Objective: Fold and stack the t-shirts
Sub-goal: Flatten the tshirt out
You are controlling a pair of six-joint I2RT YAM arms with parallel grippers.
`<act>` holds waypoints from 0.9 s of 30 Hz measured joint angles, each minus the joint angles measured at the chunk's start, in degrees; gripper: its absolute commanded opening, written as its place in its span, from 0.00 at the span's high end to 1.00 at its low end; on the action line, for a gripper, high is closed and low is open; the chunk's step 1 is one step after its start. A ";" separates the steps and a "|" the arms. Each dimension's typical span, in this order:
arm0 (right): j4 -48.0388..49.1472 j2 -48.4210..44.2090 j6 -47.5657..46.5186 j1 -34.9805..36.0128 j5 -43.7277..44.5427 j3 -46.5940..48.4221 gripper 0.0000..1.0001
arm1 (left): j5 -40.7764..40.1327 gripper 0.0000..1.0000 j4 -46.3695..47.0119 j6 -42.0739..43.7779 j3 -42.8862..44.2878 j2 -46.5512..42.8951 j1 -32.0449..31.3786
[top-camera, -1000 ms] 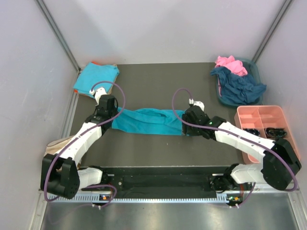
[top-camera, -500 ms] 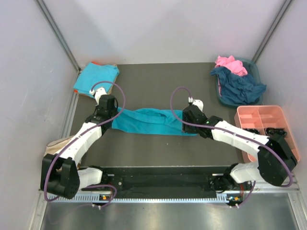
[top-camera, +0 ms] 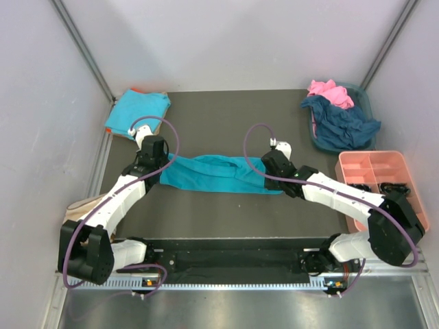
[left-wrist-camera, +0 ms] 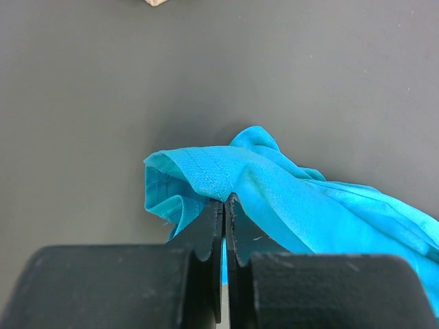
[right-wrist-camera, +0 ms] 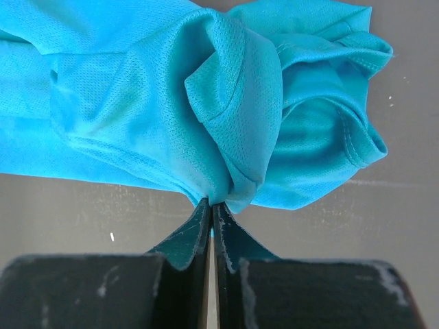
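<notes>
A turquoise t-shirt lies in a long bunched strip across the middle of the dark mat. My left gripper is shut on the shirt's left end, and the cloth is pinched between its fingertips. At the right end my right gripper is shut on a fold of the same shirt. A folded light-blue t-shirt rests at the mat's far left corner. Pink and navy t-shirts are heaped in a bin at the far right.
A teal bin holds the heaped shirts at the far right. A pink compartment tray with small dark items stands by the right edge. Grey walls close in the mat on the left, back and right. A beige cloth lies off the left edge.
My right gripper has shifted slightly away from me at the shirt's right end and shut on it. The left gripper has kept its hold without moving.
</notes>
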 measured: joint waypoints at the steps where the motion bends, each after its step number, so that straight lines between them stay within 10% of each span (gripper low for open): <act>1: -0.02 0.00 0.00 0.02 0.02 0.00 1.00 | 0.00 1.00 -0.02 0.00 0.00 0.00 0.00; 27: -15.61 -16.65 -2.27 -6.49 16.48 9.88 1.00 | -1.75 1.00 -0.57 0.07 0.00 -1.20 0.00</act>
